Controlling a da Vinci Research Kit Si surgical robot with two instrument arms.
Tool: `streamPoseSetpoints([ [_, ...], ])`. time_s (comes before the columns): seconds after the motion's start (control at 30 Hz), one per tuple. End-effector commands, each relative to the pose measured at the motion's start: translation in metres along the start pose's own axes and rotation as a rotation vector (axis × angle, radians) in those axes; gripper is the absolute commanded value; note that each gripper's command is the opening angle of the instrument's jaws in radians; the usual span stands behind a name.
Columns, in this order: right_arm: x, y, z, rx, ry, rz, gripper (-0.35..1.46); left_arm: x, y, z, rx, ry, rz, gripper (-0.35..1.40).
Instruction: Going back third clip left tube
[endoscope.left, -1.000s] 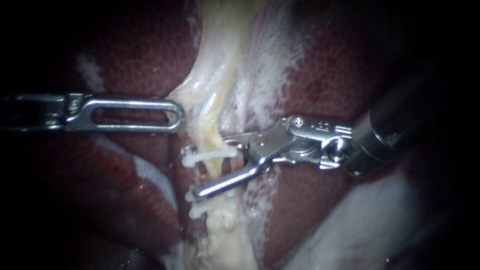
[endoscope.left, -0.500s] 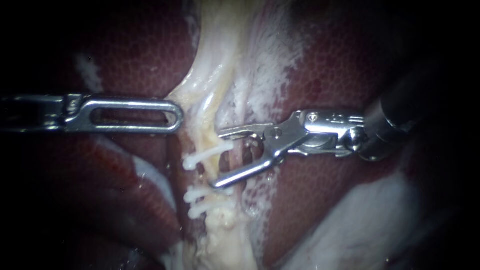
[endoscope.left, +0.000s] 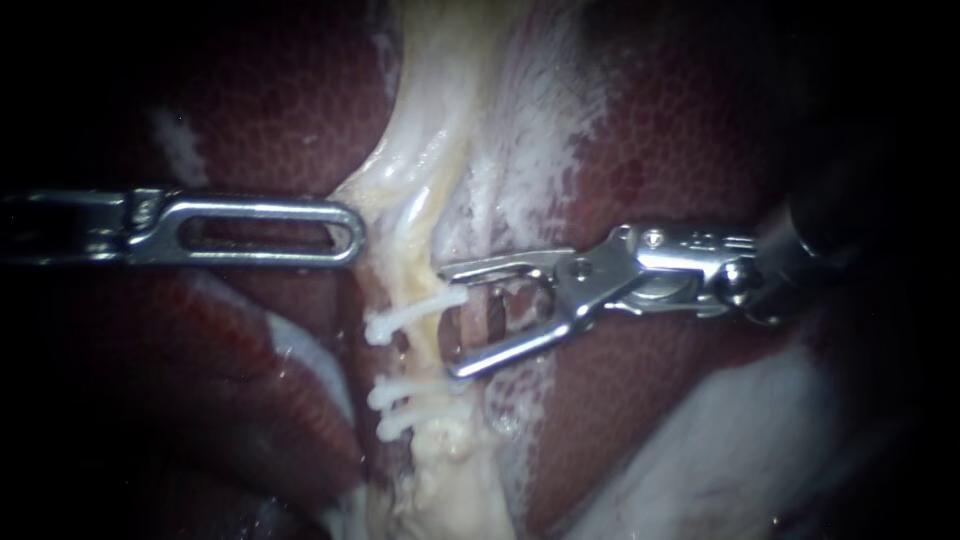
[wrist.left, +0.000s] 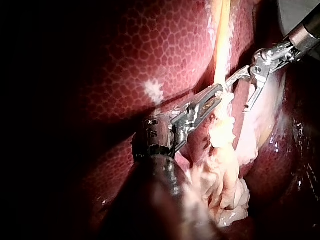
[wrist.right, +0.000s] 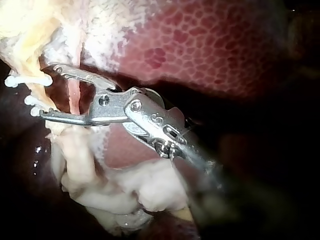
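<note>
Broadly, the liver (endoscope.left: 680, 140) frames the left tube (endoscope.left: 425, 260), soft, slick and easily torn, best held by the pale tissue (endoscope.left: 385, 185) alongside, where my left instrument (endoscope.left: 350, 230) is clamped. My right instrument (endoscope.left: 445, 320) gapes empty beside three white clips (endoscope.left: 412, 310); the right wrist view shows clearly a thin pink strand (wrist.right: 74, 97) between its jaws.

The liver (endoscope.left: 680, 130) is your bed here, dark red and mottled. Down the frame's centre a pale tube (endoscope.left: 425, 215) lies on it, three white clips (endoscope.left: 405, 315) across it.
</note>
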Motion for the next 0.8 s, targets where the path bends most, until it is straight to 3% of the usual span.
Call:
streamPoseSetpoints([
  [0.03, 0.0, -0.0002, -0.0007, -0.006, 0.0, 0.003, 0.6, 0.0001, 0.0002, 0.0002, 0.001, 0.001, 0.0, -0.35],
  [0.27, 0.0011, -0.0021, -0.0057, -0.036, -0.004, -0.002, 0.6, 0.0003, 0.0005, 0.0004, 0.0, 0.0, 0.002, -0.35],
  [0.43, 0.0035, -0.0034, -0.008, -0.046, -0.004, -0.012, 0.6, 0.0005, 0.001, 0.0005, 0.0, 0.0, 0.003, -0.35],
  [0.6, 0.0057, -0.0044, -0.0089, -0.041, -0.003, -0.018, 0.6, 0.0005, 0.001, 0.0007, -0.001, -0.001, 0.003, -0.35],
  [0.8, 0.0064, -0.005, -0.0089, -0.041, -0.002, -0.015, 0.6, 0.0006, 0.001, 0.0008, -0.002, -0.002, 0.004, -0.35],
])
